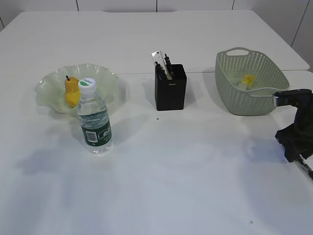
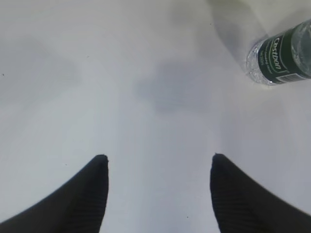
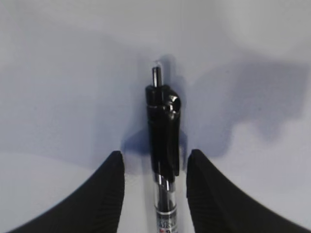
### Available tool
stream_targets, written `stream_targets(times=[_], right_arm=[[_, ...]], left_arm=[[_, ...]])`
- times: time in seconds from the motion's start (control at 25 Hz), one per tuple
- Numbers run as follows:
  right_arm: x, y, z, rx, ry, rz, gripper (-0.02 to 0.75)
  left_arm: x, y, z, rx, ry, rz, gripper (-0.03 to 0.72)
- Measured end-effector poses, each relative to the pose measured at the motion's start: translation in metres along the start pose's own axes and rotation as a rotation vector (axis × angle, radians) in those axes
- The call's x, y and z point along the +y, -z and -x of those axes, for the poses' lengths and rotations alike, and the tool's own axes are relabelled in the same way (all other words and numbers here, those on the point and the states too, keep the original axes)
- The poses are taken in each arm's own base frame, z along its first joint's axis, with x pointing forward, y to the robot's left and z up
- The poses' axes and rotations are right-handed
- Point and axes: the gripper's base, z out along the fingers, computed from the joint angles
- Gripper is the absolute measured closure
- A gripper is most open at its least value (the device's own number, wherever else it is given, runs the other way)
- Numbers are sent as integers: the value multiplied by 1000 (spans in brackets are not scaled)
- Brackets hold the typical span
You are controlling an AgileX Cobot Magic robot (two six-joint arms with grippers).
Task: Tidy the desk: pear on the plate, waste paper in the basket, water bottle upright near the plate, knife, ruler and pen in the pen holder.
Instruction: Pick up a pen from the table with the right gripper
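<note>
The pear (image 1: 72,90) lies on the wavy green plate (image 1: 105,78). The water bottle (image 1: 95,120) stands upright just in front of the plate; its base also shows in the left wrist view (image 2: 282,56). In the pen holder (image 1: 170,88) stand the clear ruler (image 1: 157,60) and a dark slim tool; I cannot tell whether that is the knife. Yellow waste paper (image 1: 248,80) lies inside the basket (image 1: 244,105). The black pen (image 3: 163,126) lies on the desk (image 1: 186,161), between the fingers of my right gripper (image 3: 155,152), which is open with a gap on each side. My left gripper (image 2: 159,156) is open over bare desk.
My right arm (image 1: 296,132) stands at the desk's right edge, just in front of the basket, with the pen (image 1: 305,169) under it. My left arm is out of the exterior view.
</note>
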Motion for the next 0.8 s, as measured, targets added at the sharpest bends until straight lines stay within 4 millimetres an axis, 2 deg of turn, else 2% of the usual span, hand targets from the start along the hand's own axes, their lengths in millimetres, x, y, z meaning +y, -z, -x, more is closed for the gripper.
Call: stream_targets(times=[0.48,0.56,0.8], right_arm=[[0,-7,1,15,6,4,419],[0,-7,1,15,6,4,441],[1,-7,1,11,-9,21,592]], left_arm=[[0,-1,0,4,1,1,222],[0,-1,0,4,1,1,222],[0,-2,0,5,1,1,222]])
